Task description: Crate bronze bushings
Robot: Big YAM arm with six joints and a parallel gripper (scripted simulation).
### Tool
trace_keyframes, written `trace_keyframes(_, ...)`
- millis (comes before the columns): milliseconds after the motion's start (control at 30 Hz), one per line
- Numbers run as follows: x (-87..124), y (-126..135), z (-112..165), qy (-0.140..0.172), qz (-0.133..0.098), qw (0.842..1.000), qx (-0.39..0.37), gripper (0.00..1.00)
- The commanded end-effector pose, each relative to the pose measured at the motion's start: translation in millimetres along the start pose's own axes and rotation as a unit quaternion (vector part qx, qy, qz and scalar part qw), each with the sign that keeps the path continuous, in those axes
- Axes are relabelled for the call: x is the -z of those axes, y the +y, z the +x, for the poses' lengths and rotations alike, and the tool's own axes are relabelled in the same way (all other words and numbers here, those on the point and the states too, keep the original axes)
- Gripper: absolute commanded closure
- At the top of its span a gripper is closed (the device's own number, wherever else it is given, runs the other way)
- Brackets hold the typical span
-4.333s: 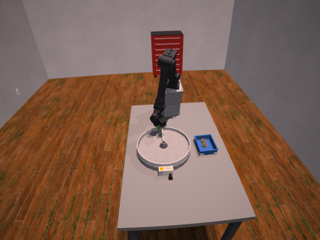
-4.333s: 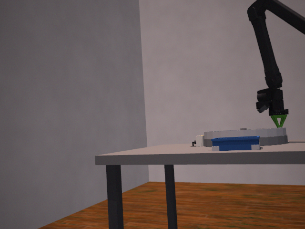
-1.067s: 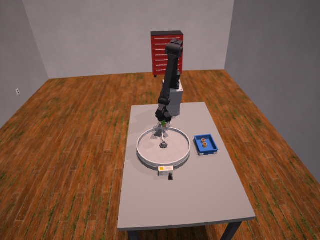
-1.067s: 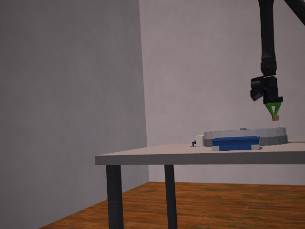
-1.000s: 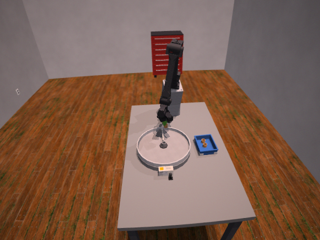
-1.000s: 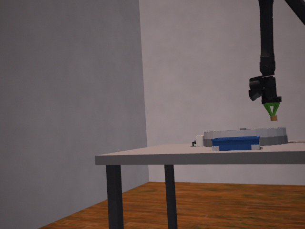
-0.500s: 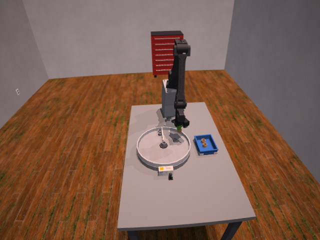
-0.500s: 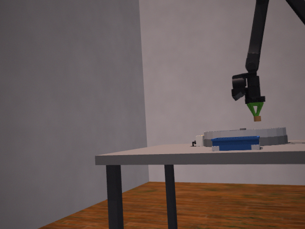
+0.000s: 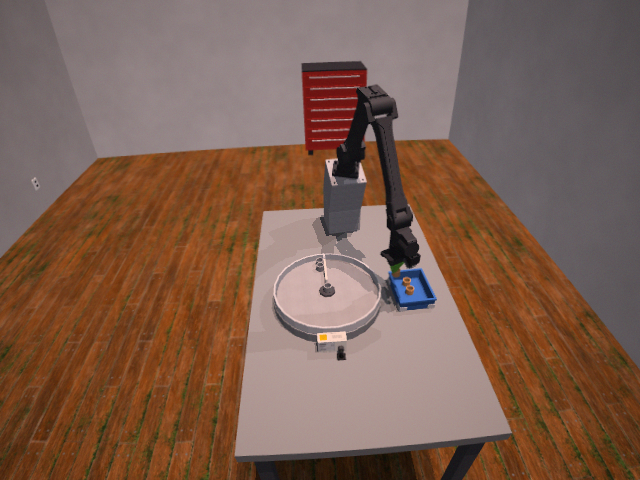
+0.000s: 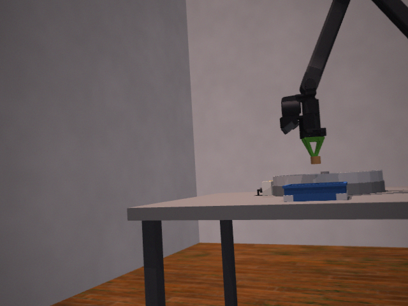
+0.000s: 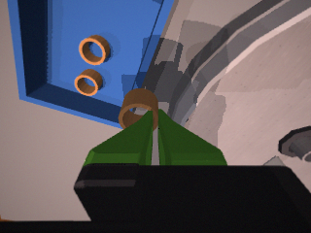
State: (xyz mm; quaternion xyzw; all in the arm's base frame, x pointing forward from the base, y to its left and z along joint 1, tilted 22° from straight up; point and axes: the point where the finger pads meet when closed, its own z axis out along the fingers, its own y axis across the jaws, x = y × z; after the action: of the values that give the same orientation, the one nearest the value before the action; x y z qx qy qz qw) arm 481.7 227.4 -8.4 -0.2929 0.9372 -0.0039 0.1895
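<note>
My gripper (image 9: 397, 268), with green fingers, is shut on a bronze bushing (image 11: 138, 106) and holds it in the air above the near edge of the blue crate (image 9: 415, 289), between crate and turning table. It also shows in the side view (image 10: 315, 160), well above the crate (image 10: 314, 190). Two bronze bushings (image 11: 94, 49) (image 11: 87, 82) lie in the crate. Two steel bushings (image 9: 319, 265) stand on the round grey turning table (image 9: 326, 298), at its far side by the white divider bar.
A grey pedestal (image 9: 343, 198) carries the arm at the table's back. A small white box with an orange label (image 9: 331, 339) and a small black part (image 9: 341, 354) sit in front of the turning table. A red drawer cabinet (image 9: 333, 105) stands by the back wall.
</note>
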Motion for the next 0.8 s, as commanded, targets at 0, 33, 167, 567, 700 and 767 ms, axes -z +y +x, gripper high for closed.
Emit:
trace_keyframes(0, 5.6, 18.5, -35.0, -0.010, -0.002, 1.000, -0.023, 1.00)
trace_keyframes(33, 5.9, 23.2, -42.0, -0.010, -0.002, 1.000, -0.023, 1.00)
trace_keyframes(167, 6.4, 31.5, -54.5, -0.011, -0.002, 1.000, -0.023, 1.00)
trace_keyframes(567, 10.4, 55.0, -91.1, -0.015, -0.003, 1.000, -0.024, 1.00)
trace_keyframes(700, 8.7, 45.2, -75.3, -0.005, 0.000, 0.999, -0.031, 1.00)
trace_keyframes(767, 8.6, 45.8, -76.3, -0.005, -0.001, 1.000, -0.031, 1.00)
